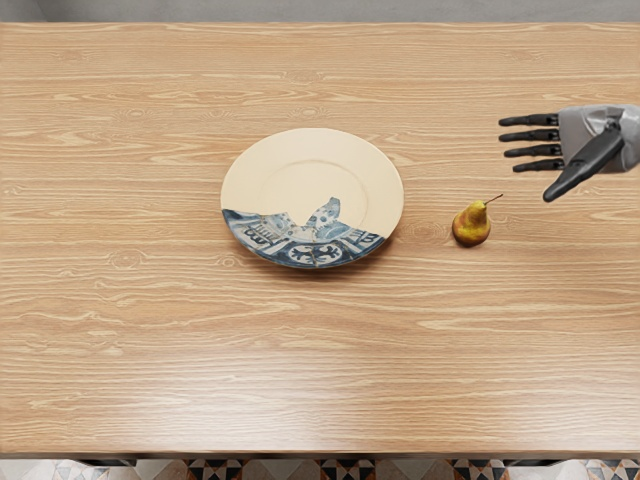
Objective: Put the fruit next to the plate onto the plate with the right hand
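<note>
While the right hand [562,150] reaches in from the right edge above the desk [120,330], its fingers [528,136] stretch flat and apart, holding nothing. The pear [471,223] stands just right of the plate [312,196].

Right hand [572,145], far right of frame: wrist cut by the right edge; the arm beyond is unseen.
Table [320,380]: both ends run off the side edges.
Floor [330,468], bottom strip: patterned tiles cut by the lower edge, motif not readable.
Grey band [320,10], top strip: featureless, nature cannot be told.
Plate [300,165], centre: blue decoration on the lower rim too small to make out.
Pear [471,224], right of centre: underside hidden.
</note>
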You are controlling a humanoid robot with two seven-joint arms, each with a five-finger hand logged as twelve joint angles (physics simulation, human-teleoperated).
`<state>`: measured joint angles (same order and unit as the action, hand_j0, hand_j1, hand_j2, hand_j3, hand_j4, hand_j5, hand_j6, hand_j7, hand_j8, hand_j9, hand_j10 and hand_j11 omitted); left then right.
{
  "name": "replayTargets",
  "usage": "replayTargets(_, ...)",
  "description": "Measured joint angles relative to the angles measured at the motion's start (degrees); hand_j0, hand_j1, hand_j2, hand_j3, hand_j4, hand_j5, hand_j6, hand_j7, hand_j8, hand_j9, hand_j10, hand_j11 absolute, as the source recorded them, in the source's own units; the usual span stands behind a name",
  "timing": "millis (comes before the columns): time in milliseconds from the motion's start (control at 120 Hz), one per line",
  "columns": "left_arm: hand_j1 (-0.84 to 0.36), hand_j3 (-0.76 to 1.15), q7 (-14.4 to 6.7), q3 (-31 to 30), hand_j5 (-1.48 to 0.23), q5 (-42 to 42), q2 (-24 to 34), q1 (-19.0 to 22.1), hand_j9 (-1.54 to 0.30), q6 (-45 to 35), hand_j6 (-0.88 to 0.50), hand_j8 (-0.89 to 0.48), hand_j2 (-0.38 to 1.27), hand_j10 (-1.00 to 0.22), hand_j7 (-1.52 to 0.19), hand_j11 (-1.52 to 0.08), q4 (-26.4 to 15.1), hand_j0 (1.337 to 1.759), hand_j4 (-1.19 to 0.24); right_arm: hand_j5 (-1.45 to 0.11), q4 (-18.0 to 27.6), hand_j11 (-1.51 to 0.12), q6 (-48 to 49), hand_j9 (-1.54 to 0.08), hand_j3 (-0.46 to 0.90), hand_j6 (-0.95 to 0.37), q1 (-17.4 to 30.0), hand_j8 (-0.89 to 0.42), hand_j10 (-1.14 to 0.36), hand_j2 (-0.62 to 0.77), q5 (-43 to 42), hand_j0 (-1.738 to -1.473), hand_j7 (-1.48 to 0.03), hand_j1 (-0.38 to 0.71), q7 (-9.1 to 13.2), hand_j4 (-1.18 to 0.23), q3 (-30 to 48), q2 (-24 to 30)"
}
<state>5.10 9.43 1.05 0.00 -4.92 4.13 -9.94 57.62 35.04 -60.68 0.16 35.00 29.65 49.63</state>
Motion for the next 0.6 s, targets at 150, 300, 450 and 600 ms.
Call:
replayTargets(150, 0.34, 0.00, 0.0, 0.0, -0.01, 0.0, 0.0, 0.0, -0.01, 0.0, -0.01, -0.01, 0.00, -0.01, -0.01, -0.01, 0.0, 1.658, -0.01, 0.00, 0.0, 0.00, 0.0, 0.00, 0.00, 0.00, 0.3, 0.00, 0.00, 0.00, 0.0, -1.658, 0.00, -0.35, 0.0, 0.00, 1.1, -0.1)
replayTargets(300, 0.34, 0.00, 0.0, 0.0, -0.01, 0.0, 0.0, 0.0, -0.01, 0.0, -0.01, -0.01, 0.00, -0.01, -0.01, -0.01, 0.0, 1.658, -0.01, 0.00, 0.2, 0.00, 0.0, 0.00, 0.00, 0.00, -0.1, 0.00, 0.00, 0.00, -0.1, -1.658, 0.00, -0.35, 0.0, 0.00, 1.1, -0.3)
replayTargets(450, 0.34, 0.00, 0.0, 0.0, -0.01, 0.0, 0.0, 0.0, -0.01, 0.0, -0.01, -0.01, 0.00, -0.01, -0.01, -0.01, 0.0, 1.658, -0.01, 0.00, 2.2, 0.00, 0.0, 0.00, 0.00, 0.00, -1.5, 0.00, 0.00, 0.00, -3.0, -1.658, 0.00, -0.35, 0.0, 0.00, 0.6, -2.8)
replayTargets(600, 0.34, 0.00, 0.0, 0.0, -0.01, 0.0, 0.0, 0.0, -0.01, 0.0, -0.01, -0.01, 0.00, -0.01, -0.01, -0.01, 0.0, 1.658, -0.01, 0.00, 7.2, 0.00, 0.0, 0.00, 0.00, 0.00, -5.2, 0.00, 0.00, 0.00, -9.3, -1.658, 0.00, -0.35, 0.0, 0.00, -0.7, -5.1)
